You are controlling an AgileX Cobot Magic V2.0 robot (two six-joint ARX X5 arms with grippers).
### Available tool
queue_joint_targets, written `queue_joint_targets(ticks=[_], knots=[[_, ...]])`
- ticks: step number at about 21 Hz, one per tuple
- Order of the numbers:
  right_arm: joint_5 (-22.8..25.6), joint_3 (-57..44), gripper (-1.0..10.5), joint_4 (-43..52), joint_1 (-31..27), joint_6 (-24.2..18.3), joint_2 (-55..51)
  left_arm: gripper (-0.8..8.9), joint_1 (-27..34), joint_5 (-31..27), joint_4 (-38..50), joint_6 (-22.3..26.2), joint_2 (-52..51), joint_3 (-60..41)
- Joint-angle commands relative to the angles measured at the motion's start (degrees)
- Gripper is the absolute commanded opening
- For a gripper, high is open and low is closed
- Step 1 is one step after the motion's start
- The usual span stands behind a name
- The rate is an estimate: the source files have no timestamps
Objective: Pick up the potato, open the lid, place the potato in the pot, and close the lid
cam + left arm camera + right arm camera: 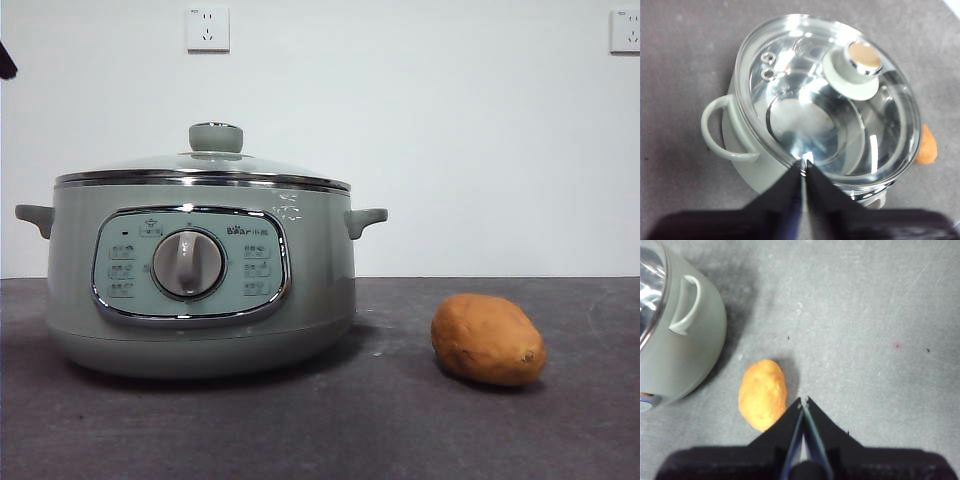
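Front view: the pot (pixel 200 270) sits on the table (pixel 380 420) w/ the lid (pixel 205 165) seated on its rim, knob up. The potato (pixel 488 340) lies on the table well apart from the pot, on the side of the pot's far handle, long axis running roughly across the view. No arm is at work here; only a black tip shows at a top corner.

Left wrist view: your left gripper (pixel 804 162) hangs above the pot, jaws pressed together, holding nothing. The lid's knob (pixel 856 67) lies ahead of the tips. The potato is just an orange sliver past the pot's rim, so this arm is the farther one.

Right wrist view: your right gripper (pixel 803 401) hovers over the table, jaws pressed together, empty. The potato (pixel 763 394) lies just beside the tips, offset toward the pot, long axis roughly parallel to the jaws. Right arm is clearly nearer, so I'd judge you need to shift toward the pot side, spread the jaws, then come down across the short axis.
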Motion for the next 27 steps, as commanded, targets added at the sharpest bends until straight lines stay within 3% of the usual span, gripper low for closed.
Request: queue_joint_targets(ticks=[1,2,3,4,8,13,21,27], knots=[[-0.22,0.17,1.6,0.20,0.04,-1.05,-0.02,3.42,0.09,0.22,0.68,0.90,0.15,0.39],[-0.13,0.17,3.0,0.24,0.04,-1.03,-0.02,4.10,0.09,0.20,1.25,0.87,0.13,0.39],[-0.02,0.17,4.7,0.26,0.04,-1.03,-0.02,4.14,0.09,-0.04,1.95,0.79,0.13,0.39],[-0.02,0.17,5.5,0.24,0.07,-1.03,-0.02,4.14,0.09,-0.11,2.21,0.66,0.13,0.39],[-0.04,0.17,5.7,0.13,0.85,-0.74,-0.02,4.13,0.09,-0.09,2.40,0.66,0.13,0.39],[0.68,1.92,5.6,0.20,8.13,1.88,1.84,4.13,0.09,-0.09,2.43,0.66,0.13,0.39],[12.92,8.11,5.3,0.20,25.20,7.41,16.17,4.13,0.09,-0.09,2.38,0.66,0.13,0.39],[16.98,8.11,5.3,2.71,28.24,8.26,28.98,4.13,0.09,-0.13,2.36,0.66,0.13,0.39]])
